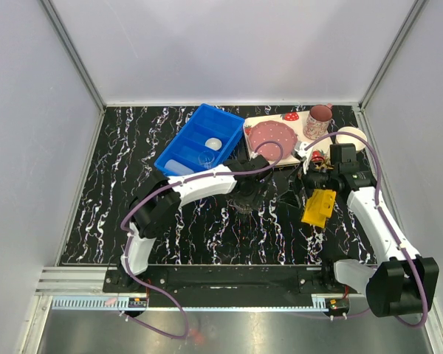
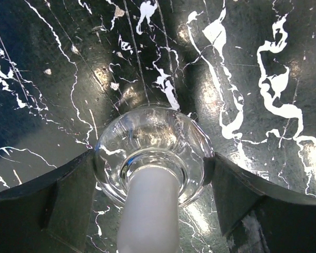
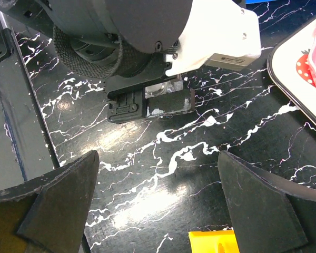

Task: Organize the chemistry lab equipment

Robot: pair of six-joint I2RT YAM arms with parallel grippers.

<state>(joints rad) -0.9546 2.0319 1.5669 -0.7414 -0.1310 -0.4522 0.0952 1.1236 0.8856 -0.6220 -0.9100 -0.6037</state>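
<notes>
My left gripper [image 1: 245, 199] [image 2: 152, 176] is shut on a small clear glass beaker [image 2: 147, 142] with a frosted neck, held low over the black marbled table. Its fingers [image 2: 52, 200] press both sides of it. My right gripper [image 1: 292, 196] [image 3: 158, 195] is open and empty, facing the left gripper [image 3: 147, 103]. The yellow holed rack [image 1: 319, 208] [image 3: 213, 241] lies just beside the right gripper. The strawberry-print tray's red pattern [image 1: 317, 157] shows by the right wrist. A tiny white dish [image 1: 213, 143] and another clear beaker [image 1: 205, 158] sit in the blue tray [image 1: 179, 140]. No thin tubes show.
The strawberry-print tray [image 1: 260, 120] [image 3: 300, 68] with a pink disc, the pink mug [image 1: 318, 121] and the cream bowl [image 1: 352, 137] stand at the back right. The blue tray is at the back middle. Grey walls enclose the table.
</notes>
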